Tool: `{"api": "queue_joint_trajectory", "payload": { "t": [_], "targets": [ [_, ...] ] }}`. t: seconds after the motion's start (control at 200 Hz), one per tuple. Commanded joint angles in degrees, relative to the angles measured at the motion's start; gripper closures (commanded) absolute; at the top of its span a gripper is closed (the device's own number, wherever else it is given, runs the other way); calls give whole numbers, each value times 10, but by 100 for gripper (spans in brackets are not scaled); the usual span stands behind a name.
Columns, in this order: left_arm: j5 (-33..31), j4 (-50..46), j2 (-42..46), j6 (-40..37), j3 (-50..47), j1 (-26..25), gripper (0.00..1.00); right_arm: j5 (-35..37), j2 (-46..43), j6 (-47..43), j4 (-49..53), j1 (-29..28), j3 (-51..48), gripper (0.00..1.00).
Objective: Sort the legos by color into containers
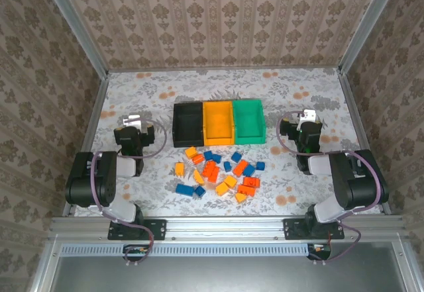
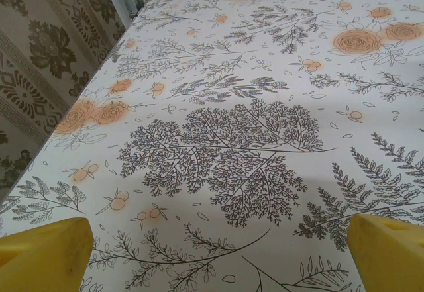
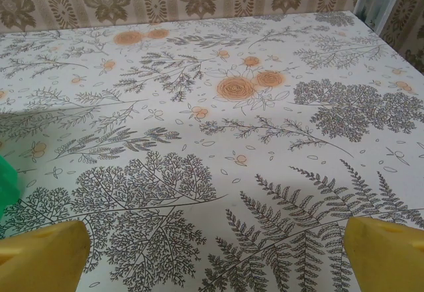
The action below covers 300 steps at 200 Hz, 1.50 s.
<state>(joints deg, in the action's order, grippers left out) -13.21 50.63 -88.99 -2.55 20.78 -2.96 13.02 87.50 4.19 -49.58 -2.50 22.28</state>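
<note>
Several legos [image 1: 218, 172] in yellow-orange, red-orange and blue lie scattered on the floral tablecloth in the top view, just in front of the containers. The containers stand joined in a row: black [image 1: 187, 124], orange-yellow [image 1: 219, 123] and green [image 1: 249, 120]. My left gripper [image 1: 134, 121] sits left of the black bin, open, with bare cloth between its yellow fingertips [image 2: 46, 255]. My right gripper [image 1: 306, 118] rests right of the green bin, open too, its yellow fingertips [image 3: 43, 259] wide apart over bare cloth. A green bin edge [image 3: 5, 179] shows at the left of the right wrist view.
Patterned walls and metal posts [image 1: 83, 34] enclose the table on three sides. An aluminium rail [image 1: 225, 226] runs along the near edge where both arm bases are bolted. Bare cloth [image 1: 218, 87] lies behind the bins.
</note>
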Motion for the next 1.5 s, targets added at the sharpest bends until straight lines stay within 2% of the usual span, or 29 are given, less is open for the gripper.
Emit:
{"api": "queue_joint_trajectory", "payload": {
  "t": [0.0, 1.29, 1.35, 1.405, 1.495],
  "targets": [
    [10, 15, 6, 11, 11, 0, 0, -1, 3, -11, -13, -3, 1, 0],
    [9, 16, 6, 11, 12, -1, 0, -8, -2, -5, -13, 4, 1, 0],
    [-25, -8, 20, 16, 15, -7, 0, -2, -33, -4, 34, 4, 13, 0],
    [-6, -1, 33, -1, 13, -11, 0, 11, -73, 0, 124, 3, 43, 0],
    [-93, -88, 83, -3, 33, -42, 0, 31, -135, 15, 222, 3, 84, 0]
  ]
}}
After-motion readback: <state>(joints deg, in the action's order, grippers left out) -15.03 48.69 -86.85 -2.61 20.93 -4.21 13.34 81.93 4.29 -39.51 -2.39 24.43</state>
